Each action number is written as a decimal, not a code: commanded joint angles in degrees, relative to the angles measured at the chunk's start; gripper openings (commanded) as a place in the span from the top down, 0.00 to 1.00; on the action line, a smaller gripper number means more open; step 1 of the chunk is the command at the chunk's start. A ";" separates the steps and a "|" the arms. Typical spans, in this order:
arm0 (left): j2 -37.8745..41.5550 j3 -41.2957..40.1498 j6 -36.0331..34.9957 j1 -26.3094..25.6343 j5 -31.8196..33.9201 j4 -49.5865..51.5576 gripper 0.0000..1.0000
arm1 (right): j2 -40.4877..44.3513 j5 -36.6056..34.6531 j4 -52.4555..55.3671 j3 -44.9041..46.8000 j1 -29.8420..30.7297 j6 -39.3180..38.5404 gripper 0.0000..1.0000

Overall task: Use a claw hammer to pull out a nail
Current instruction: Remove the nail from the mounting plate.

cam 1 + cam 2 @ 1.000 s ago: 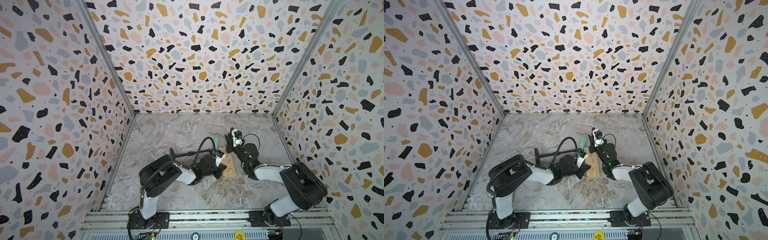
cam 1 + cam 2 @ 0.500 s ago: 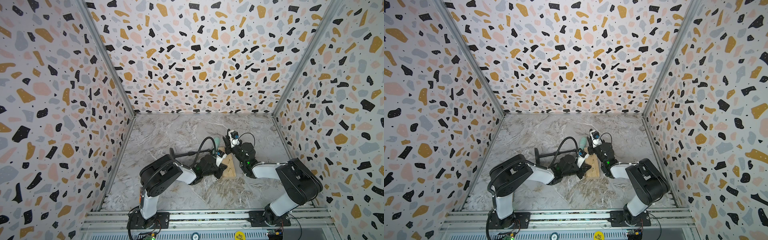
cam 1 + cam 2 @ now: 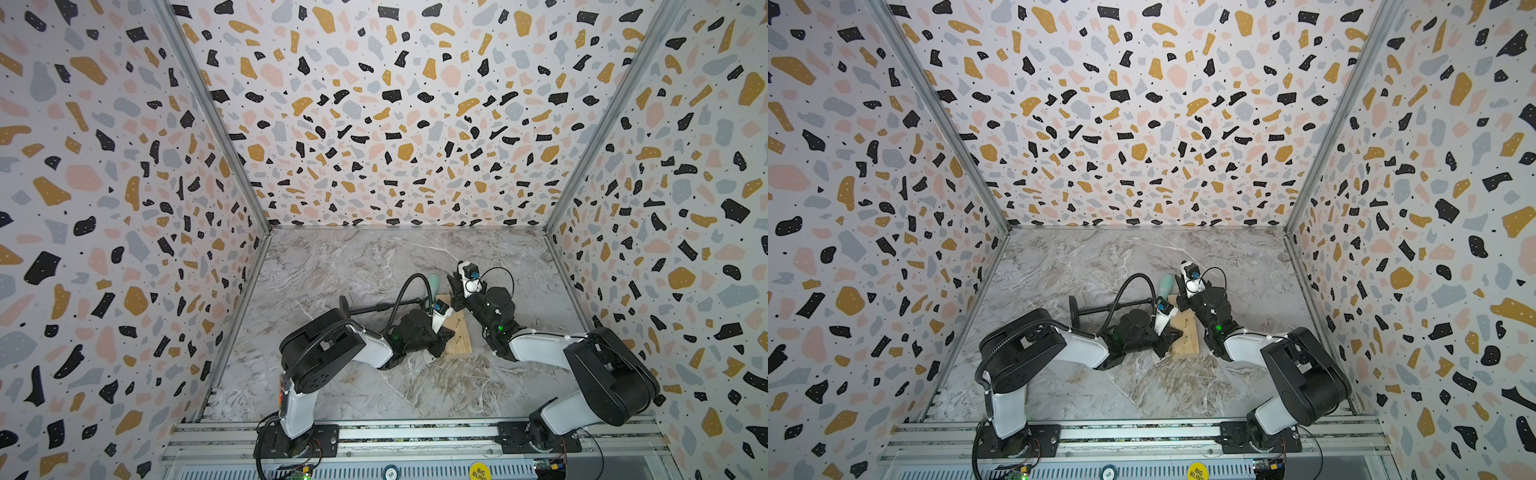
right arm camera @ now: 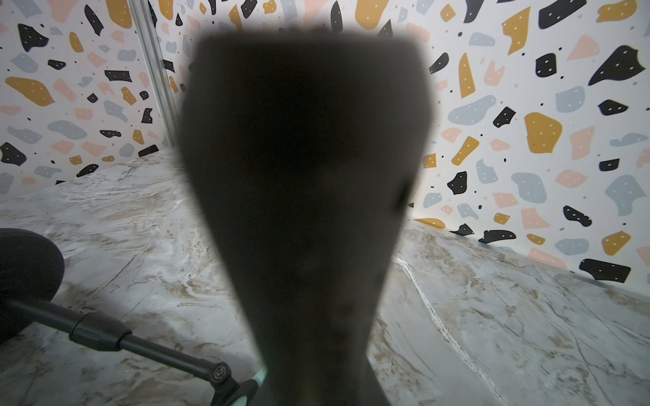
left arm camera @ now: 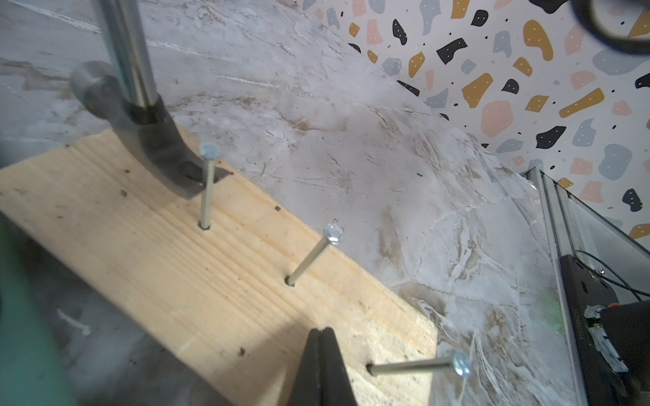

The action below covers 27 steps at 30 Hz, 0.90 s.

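GRIP: claw hammer [image 5: 154, 140] is being clamped by right gripper [image 3: 457, 293]; left gripper [image 5: 320, 365], pinched shut, empty, is being held on wooden block [image 5: 176, 274] | PLACE: claw is being rested on block beside end nail [image 5: 208, 186] | RISK: shank possibly being missed by fork; block being lifted if under-pinned.

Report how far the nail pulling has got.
Done: the right gripper has the hammer, with its claw down on the block against the first nail.

In hand: the shut left gripper appears to press on the block. Whether the shank sits in the claw's fork is unclear.

Left: the pull itself. That nail and the other two nails all stand in the wood; none is out.
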State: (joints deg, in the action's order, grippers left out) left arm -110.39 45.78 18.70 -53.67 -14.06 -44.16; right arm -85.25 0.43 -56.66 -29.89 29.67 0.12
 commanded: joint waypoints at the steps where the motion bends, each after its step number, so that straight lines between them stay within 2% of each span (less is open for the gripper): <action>1: -2.55 -0.51 0.03 0.20 0.44 5.76 1.00 | 3.16 0.28 3.26 -3.12 0.63 0.68 1.00; 8: -2.55 -0.60 0.21 0.24 0.52 5.67 1.00 | 5.28 0.35 5.16 -3.02 0.58 0.66 1.00; 22: -2.12 -0.96 0.18 0.32 0.80 5.50 1.00 | 3.68 8.11 31.09 -16.41 -3.70 5.57 1.00; 27: -2.23 -0.86 0.12 0.41 0.73 5.56 1.00 | 3.16 9.70 35.45 -17.44 -3.76 6.21 1.00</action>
State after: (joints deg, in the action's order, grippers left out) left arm -110.39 45.78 18.90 -53.65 -14.00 -44.18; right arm -82.98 7.46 -24.05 -45.10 25.85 4.69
